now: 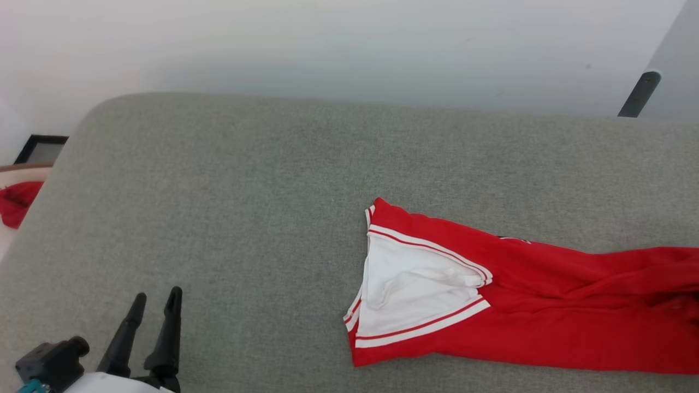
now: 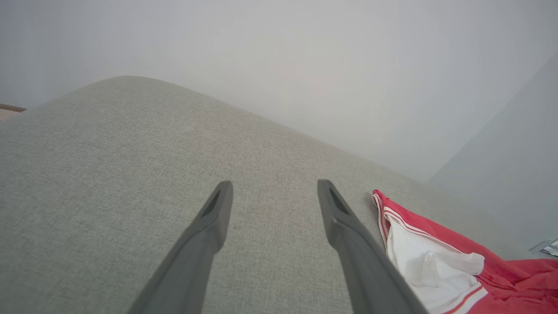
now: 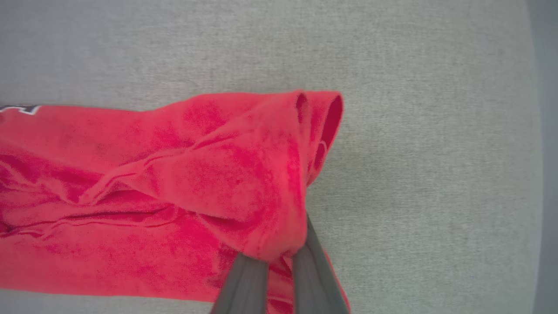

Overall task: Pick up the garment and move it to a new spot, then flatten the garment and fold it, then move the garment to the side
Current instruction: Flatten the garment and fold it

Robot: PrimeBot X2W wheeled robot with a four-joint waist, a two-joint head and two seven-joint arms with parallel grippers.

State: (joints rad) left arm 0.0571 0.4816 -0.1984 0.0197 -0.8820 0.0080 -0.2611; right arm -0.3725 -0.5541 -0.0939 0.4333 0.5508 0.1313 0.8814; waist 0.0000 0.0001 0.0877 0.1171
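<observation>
The garment, a red jersey with a white, red-striped sleeve, lies bunched lengthwise on the grey surface at the right of the head view and runs off its right edge. The white sleeve also appears at the lower right of the left wrist view. My left gripper stands open over bare surface at the lower left, well apart from the garment; in its own view the left gripper holds nothing between its fingers. My right gripper is shut on a gathered red end of the garment, the cloth draped over its fingertips.
The grey fabric surface has a rounded far-left corner and a pale wall behind it. A small red cloth lies off the surface at the far left beside a dark frame. A dark slanted bar stands at the back right.
</observation>
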